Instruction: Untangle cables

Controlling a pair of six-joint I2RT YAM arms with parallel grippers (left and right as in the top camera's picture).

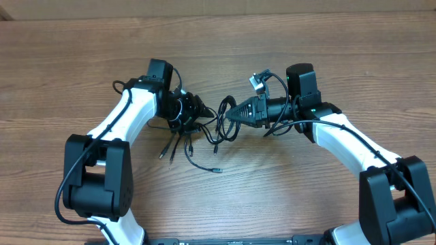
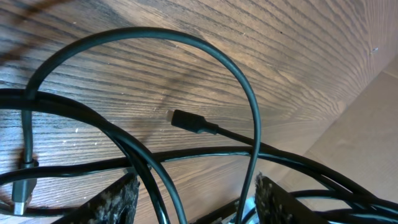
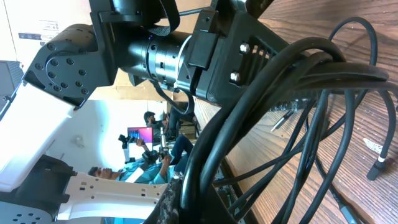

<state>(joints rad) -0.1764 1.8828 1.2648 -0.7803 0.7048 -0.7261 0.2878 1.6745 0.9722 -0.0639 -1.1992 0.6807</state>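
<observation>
Your left tool (image 1: 199, 109) sits left of the bench (image 1: 306, 197) centre, tips pointing right into the tangle. Its jaws stand parted, middling wide. A few strands run through the gap, and none looks pinched. The cables (image 1: 208, 133) bunch mid-bench between both tools, with loops sagging onto the wood. Loose ends fan toward the near edge, one with a silvery tip (image 1: 216, 170). In the left wrist view a small black plug (image 2: 189, 122) shows over the wood under one big loop; can't tell if it touches. Your right tool (image 1: 228, 112) points left, nose near the left tool. It's shut, its tip looped round by a thick bunch of those cables, which fans out past it.
</observation>
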